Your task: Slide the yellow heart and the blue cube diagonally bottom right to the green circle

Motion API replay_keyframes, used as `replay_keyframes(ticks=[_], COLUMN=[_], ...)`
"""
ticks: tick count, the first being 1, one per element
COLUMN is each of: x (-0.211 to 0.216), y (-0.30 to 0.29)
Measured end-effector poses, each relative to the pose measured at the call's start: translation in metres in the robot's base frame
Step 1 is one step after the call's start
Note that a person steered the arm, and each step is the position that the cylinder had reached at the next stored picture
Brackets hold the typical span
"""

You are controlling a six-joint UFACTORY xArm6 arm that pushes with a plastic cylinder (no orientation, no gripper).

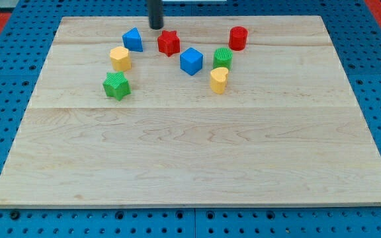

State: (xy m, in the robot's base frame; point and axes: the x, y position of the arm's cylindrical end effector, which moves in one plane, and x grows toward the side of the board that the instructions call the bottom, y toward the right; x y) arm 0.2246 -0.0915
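Green star [116, 86] nearest; yellow heart [219, 80] and blue cube [191, 61] lie at four o'clock from my tip [156, 27], a bare rod holding nothing

On the wooden board [197, 165], all 8 blocks sit in the upper half. The tip [156, 26] stands at the view's top, between the blue block [133, 39] to its lower left and the red star [169, 43] to its lower right, touching neither. Below the blue block lies the yellow hexagon [120, 59], with the green star [116, 86] beneath. The blue cube [191, 61] sits right of centre; the green circle [222, 58] lies just right of it, the yellow heart [219, 80] touching it below, the red cylinder [238, 38] above.
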Motion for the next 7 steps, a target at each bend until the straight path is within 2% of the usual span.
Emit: replay_keyframes(ticks=[1,2,3,4,6,7], x=[0.044,0.091,0.135,0.151,0.156,0.177], y=[0.01,0.06,0.069,0.091,0.156,0.152])
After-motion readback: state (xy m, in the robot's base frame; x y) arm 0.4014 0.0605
